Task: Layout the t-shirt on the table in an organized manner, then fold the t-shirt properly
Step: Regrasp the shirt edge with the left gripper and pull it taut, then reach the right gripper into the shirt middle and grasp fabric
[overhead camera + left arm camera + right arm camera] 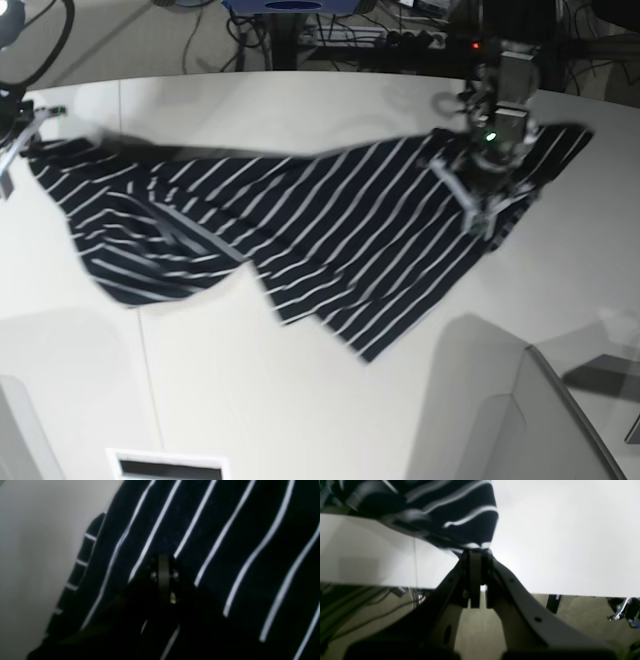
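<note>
Both grippers clamped on the dark navy white-striped soft t-shirt (300, 230), left gripper (163, 562) mid-fabric, right gripper (476, 552) on an edge, apparently stretching it flat across the off-white smooth table (330, 400).

Dark navy t-shirt (330, 240) with thin white stripes, off-white table (300, 400) with thin dark seam.
</note>
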Robot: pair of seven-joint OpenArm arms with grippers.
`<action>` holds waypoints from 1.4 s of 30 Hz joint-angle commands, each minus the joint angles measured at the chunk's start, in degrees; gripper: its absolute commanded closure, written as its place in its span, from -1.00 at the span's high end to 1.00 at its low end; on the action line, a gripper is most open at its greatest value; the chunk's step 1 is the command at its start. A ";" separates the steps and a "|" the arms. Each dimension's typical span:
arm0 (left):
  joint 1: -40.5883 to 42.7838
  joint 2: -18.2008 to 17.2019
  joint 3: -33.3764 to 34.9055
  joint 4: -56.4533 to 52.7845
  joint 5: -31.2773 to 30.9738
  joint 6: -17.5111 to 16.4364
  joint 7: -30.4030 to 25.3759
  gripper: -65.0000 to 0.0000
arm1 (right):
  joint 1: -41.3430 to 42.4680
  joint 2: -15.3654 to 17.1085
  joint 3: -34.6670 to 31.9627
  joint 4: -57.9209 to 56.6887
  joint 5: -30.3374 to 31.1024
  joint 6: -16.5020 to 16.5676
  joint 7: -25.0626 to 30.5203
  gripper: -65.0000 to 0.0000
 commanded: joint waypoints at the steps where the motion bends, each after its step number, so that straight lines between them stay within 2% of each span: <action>1: 1.88 -0.31 -0.99 2.52 1.24 0.19 2.00 -1.00 | -1.24 0.84 -1.19 2.33 0.15 0.10 0.69 -0.98; 5: 4.96 -1.11 -2.39 10.87 1.33 0.19 2.44 -1.00 | -4.23 0.84 -6.46 4.52 0.15 0.10 0.69 -0.98; 8: 5.05 -0.75 -2.31 14.03 1.33 0.19 2.44 -1.00 | -4.31 0.58 -8.04 4.17 0.15 0.10 0.69 -0.98; 13: 3.20 1.44 -2.31 15.88 1.42 0.19 2.53 -1.00 | -2.91 0.84 -7.78 2.41 0.15 0.10 -1.68 -0.96; 17: 0.74 1.80 -2.31 13.86 1.33 0.19 2.53 -1.00 | -2.82 0.67 -6.37 2.06 0.15 0.10 -3.44 -0.94; 19: -1.54 2.15 -2.31 11.66 0.80 0.19 2.53 -1.00 | -2.82 0.58 -6.29 2.06 0.15 0.10 -4.23 -0.75; 23: -5.94 4.08 -2.31 8.14 0.89 0.19 2.53 -1.00 | -3.00 0.58 -6.20 2.41 0.15 0.10 -4.49 0.04; 25: -7.87 4.78 -2.22 7.09 0.89 0.19 2.53 -1.00 | -3.17 0.58 -5.85 2.50 0.24 0.10 -4.49 0.33; 26: -8.75 5.40 -2.22 6.74 1.33 0.19 2.53 -1.00 | -3.17 0.58 -4.79 2.50 0.24 0.10 -4.41 0.39; 29: -9.81 5.75 -2.22 7.35 1.42 0.19 2.53 -0.91 | -2.91 0.49 -1.27 3.38 0.59 0.10 -3.88 0.39; 31: -9.54 5.75 -2.22 8.49 1.42 0.19 2.53 -0.97 | -3.08 0.84 -1.63 6.37 0.59 0.10 -1.68 0.39; 34: -6.73 5.31 -2.83 9.72 1.33 0.19 2.53 -1.00 | -1.85 1.10 -6.81 9.45 0.33 0.10 0.87 0.39; 37: -2.69 3.47 -4.06 10.43 1.33 0.19 2.53 -1.00 | 4.74 3.13 -17.45 7.86 0.15 0.10 0.52 0.39; 42: 4.52 2.06 -12.06 10.60 1.24 0.19 2.53 -1.00 | 17.93 2.42 -34.50 -1.28 0.50 0.10 0.87 0.39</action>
